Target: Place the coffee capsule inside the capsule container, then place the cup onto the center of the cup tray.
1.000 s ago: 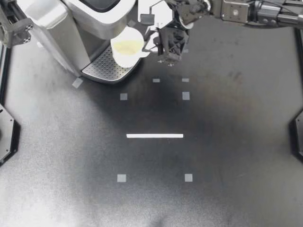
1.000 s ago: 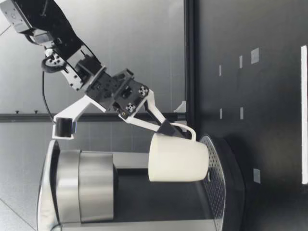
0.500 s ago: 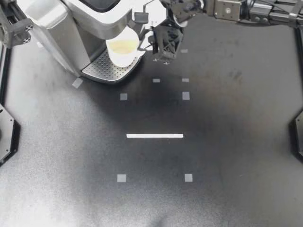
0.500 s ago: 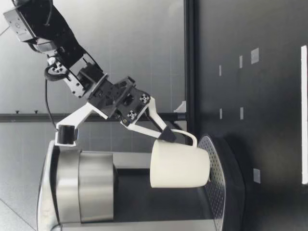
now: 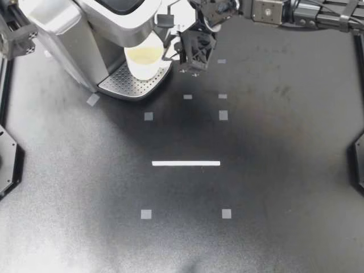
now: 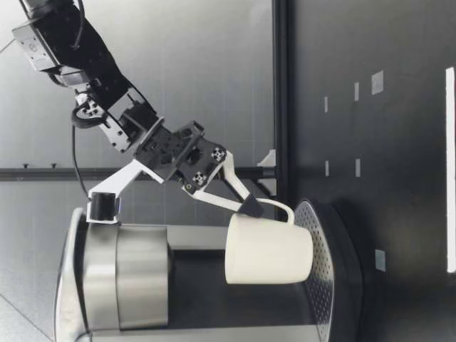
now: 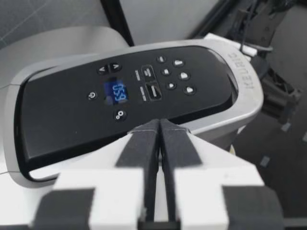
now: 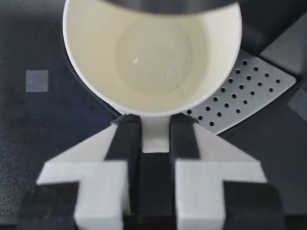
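On the tabletop point(image 5: 256, 170), the coffee machine point(image 5: 85, 28) stands far left, and the cup point(image 5: 143, 60) hangs upright just over its perforated cup tray point(image 5: 122, 84), so the cup-placing step is judged in hand. The right pincer point(image 5: 173, 53) is clamped on the cup's handle; the left pincer point(image 7: 159, 139), fingers pressed together and empty, hovers over the machine's top. The next move calls for lowering the cup squarely onto the tray centre, then releasing
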You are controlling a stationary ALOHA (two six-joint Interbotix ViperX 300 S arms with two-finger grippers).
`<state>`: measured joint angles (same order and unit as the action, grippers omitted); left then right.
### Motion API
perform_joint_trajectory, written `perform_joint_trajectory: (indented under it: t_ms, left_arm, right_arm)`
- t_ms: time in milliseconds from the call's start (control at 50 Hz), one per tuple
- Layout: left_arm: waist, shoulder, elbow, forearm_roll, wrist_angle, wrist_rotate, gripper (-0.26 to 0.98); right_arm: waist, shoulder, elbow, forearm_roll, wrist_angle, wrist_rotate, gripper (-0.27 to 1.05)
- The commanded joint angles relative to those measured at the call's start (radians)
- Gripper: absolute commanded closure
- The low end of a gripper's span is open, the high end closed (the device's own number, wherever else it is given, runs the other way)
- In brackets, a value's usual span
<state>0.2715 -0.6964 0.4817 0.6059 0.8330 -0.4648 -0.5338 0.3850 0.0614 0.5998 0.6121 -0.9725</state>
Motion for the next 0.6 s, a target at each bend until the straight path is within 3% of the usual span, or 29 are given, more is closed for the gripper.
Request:
perform_joint_trajectory:
  t_ms: [0,240,580]
  left_arm:
    - [0.000,-0.008,-0.011,0.005,-0.003,-0.003,0.63]
    - [0.000,-0.020,-0.005,0.003,-0.003,-0.009,0.63]
    - [0.000,-0.021,-0.005,0.005,-0.006,-0.012,0.63]
  right_arm:
    - [0.005,-0.017,-0.035,0.003,-0.005,0.003,0.62]
    - [0.005,-0.012,-0.038,0.003,-0.003,0.002,0.58]
    - [0.011,-0.018,-0.035,0.003,0.002,0.002,0.19]
